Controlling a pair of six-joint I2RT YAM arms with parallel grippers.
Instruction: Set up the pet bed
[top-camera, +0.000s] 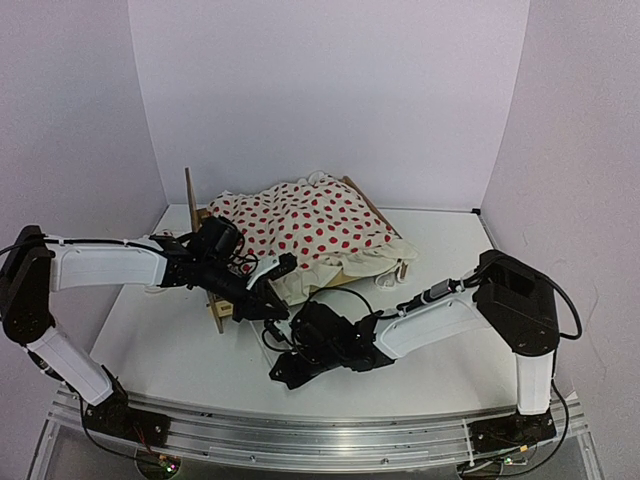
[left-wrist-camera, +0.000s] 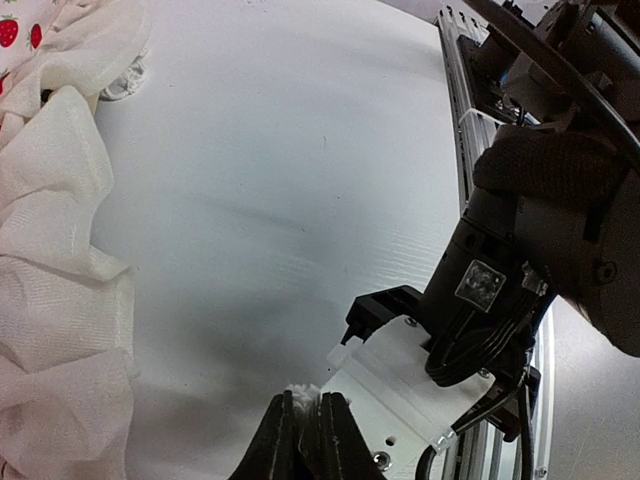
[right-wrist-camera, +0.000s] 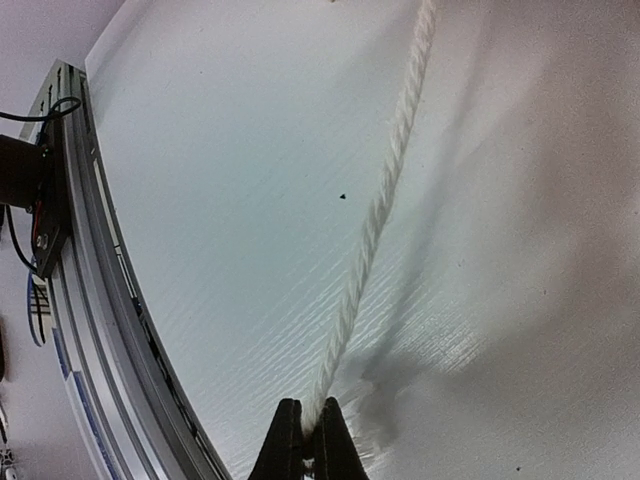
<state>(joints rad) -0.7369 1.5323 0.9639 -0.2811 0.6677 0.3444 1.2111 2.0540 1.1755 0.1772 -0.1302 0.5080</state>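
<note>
The right hand (top-camera: 283, 375) sits low at the near-middle of the tabletop (top-camera: 450, 250). In its wrist view the fingers (right-wrist-camera: 288, 445) are clamped on a white twisted cord (right-wrist-camera: 375, 210), which runs away from the tips across the bare surface and out of the top of the view.

Just behind it, the left hand (top-camera: 275, 308) points down toward the same spot. Its fingers (left-wrist-camera: 280, 445) are close together with a frayed white tuft (left-wrist-camera: 303, 393) pinched at the tips. I cannot tell whether that tuft is the cord's other end. The right arm's wrist (left-wrist-camera: 530, 250) hangs just beside it.

Behind both hands stands the pet bed (top-camera: 190, 210). Its plywood headboard is upright on the left, and one far rail shows at the back right. A red-dotted ruffled blanket (top-camera: 310, 225) is heaped over the rest of the frame and spills past its front edge, so the base is hidden.

I judge the step in hand to be dealing with the cord in front of the bed, not with the bedding itself. How the cord belongs to the bed cannot be made out.

The next move seems to call for both hands to work together, so that neither pulls the cord against the other's grip. It should also be gentle, since a pull toward the near edge could snag the ruffle or shift the light frame.
</note>
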